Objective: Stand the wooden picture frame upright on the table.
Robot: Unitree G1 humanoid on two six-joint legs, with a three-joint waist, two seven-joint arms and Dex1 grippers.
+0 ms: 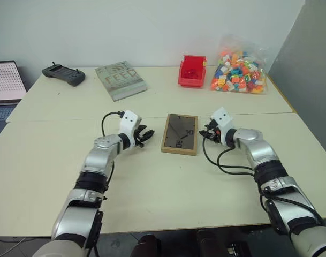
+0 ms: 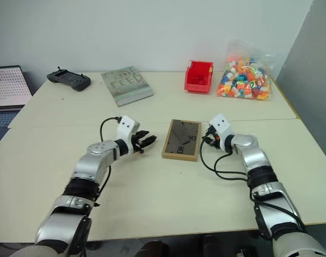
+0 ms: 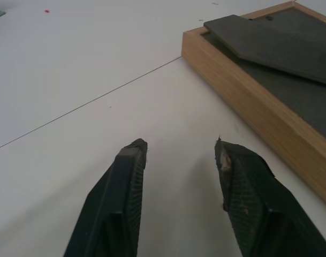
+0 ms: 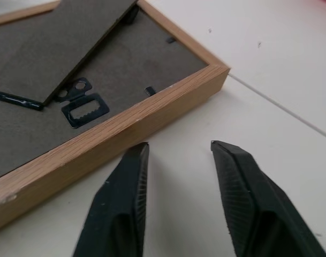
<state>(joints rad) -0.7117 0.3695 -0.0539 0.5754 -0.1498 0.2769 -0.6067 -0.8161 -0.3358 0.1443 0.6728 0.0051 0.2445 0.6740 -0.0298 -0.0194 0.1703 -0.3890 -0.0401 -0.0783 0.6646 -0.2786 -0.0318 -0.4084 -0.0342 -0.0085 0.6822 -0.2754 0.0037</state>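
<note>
The wooden picture frame (image 1: pixel 180 134) lies flat on the table (image 1: pixel 152 182), dark back side up, its fold-out stand (image 3: pixel 270 43) resting against the back. My left gripper (image 1: pixel 145 135) hovers just left of the frame, fingers open with nothing between them. My right gripper (image 1: pixel 207 133) sits just right of the frame, also open and empty. In the right wrist view the frame's light-wood edge (image 4: pixel 114 139) lies close in front of the fingertips, not touching them. A metal hanger (image 4: pixel 83 108) shows on the back.
At the back of the table lie a grey "FEED" book (image 1: pixel 120 80), a black handheld controller (image 1: pixel 63 74), a red bin (image 1: pixel 192 71) and a bag of coloured blocks (image 1: pixel 240 72). A laptop (image 1: pixel 5 88) stands at the far left. A seam (image 1: pixel 71 119) crosses the tabletop.
</note>
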